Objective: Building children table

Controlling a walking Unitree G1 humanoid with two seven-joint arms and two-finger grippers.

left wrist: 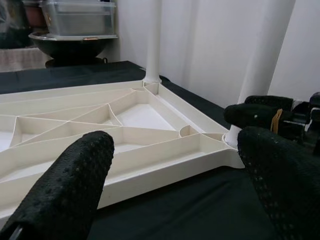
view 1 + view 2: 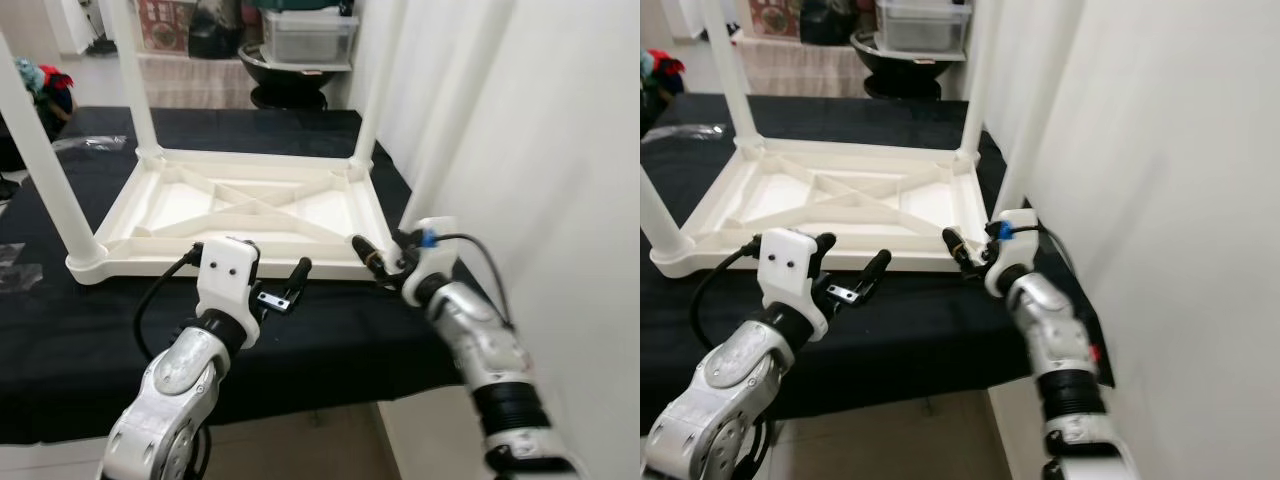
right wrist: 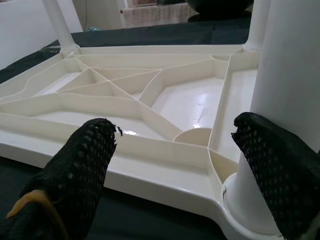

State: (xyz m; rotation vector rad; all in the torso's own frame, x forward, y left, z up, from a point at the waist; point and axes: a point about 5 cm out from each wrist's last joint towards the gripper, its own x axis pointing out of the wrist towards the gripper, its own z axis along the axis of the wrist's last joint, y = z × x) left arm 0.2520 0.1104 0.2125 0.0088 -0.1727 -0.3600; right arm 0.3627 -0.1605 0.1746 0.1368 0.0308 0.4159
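Left eye view: upturned white plastic children's table (image 2: 250, 210) on black-clothed counter (image 2: 90, 330), ribbed underside up, four legs seated in corner sockets
Near-right leg (image 2: 455, 120): standing in the corner socket nearest the right gripper, rising out of frame beside a white wall (image 2: 570, 200)
Left gripper (image 2: 290, 285): just short of the tabletop's near edge, jaws apart, holding nothing
Right gripper (image 3: 175, 165): at the near-right corner, jaws apart, one finger beside the leg base, no clamp yet
Background: grey storage bin (image 2: 308, 35) on a dark stand beyond the counter
Handling, judged: moulded plastic, light and stiff, smooth enough to slip; hollow legs likely to wobble until pushed fully home
Where to hold, judged: leg low, close to its socket, or the tabletop's rim and ribs rather than the thin flat panels
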